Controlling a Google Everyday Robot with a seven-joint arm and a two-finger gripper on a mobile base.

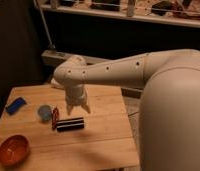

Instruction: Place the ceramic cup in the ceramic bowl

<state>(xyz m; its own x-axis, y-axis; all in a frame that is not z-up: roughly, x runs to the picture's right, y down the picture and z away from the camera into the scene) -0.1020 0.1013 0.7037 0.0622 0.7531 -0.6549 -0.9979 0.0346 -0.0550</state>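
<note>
- Step in hand, as I read it: reach and grasp; cup not yet picked up
- gripper (78, 109) hangs nose-down over the middle of the wooden table (104, 141), fingers spread, nothing between them
- ceramic cup (44, 112), grey-blue, looks upright; sits left of the gripper, apart from it, on the left half of the table
- ceramic bowl (13, 149), orange-red, at the front-left corner, well apart from the cup, looks empty
- To do it well: shift left until centred over the cup, then come straight down; pinch one wall over the rim or span the body, whichever the spread allows
- Lift clear before carrying toward the front-left, lower into the bowl and open low so ceramic doesn't knock on ceramic
- In the way: black can (70, 124) lying on its side, red end just beside the cup's right side; cannot tell if they touch
- A low sideways approach from the current spot risks the right finger clipping that end and rolling the can, so go in from above
- blue pad (15, 105), maybe a sponge, at the left edge behind the cup; off the path
- Lane from cup to bowl looks open
- arm (118, 70) comes in from the right, hides part of the back of the table
</note>
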